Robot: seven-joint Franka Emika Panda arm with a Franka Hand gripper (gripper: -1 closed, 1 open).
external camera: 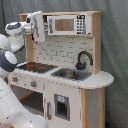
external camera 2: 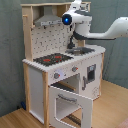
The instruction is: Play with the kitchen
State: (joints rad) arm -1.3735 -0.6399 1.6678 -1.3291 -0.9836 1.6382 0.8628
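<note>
The kitchen (external camera: 65, 50) is a tall toy of pale wood and white panels, seen in both exterior views (external camera 2: 35, 75). Its black hob (external camera: 36, 66) has red rings, with the sink (external camera: 70, 75) and black faucet (external camera: 84, 59) beside it. In the second exterior view the oven door (external camera 2: 70, 100) hangs open and tilted down below the hob (external camera 2: 52, 59). My gripper (external camera: 38, 26) hovers high above the hob, level with the microwave (external camera: 67, 24) and close to the grey hood (external camera 2: 47, 20). It holds nothing that I can see.
My white arm's lower links (external camera: 15, 110) fill the first exterior view's bottom left, in front of the kitchen's base. In the second exterior view the arm (external camera 2: 112, 30) reaches in from the right. A grey curtain (external camera: 115, 30) hangs behind. The floor (external camera 2: 112, 107) is wood.
</note>
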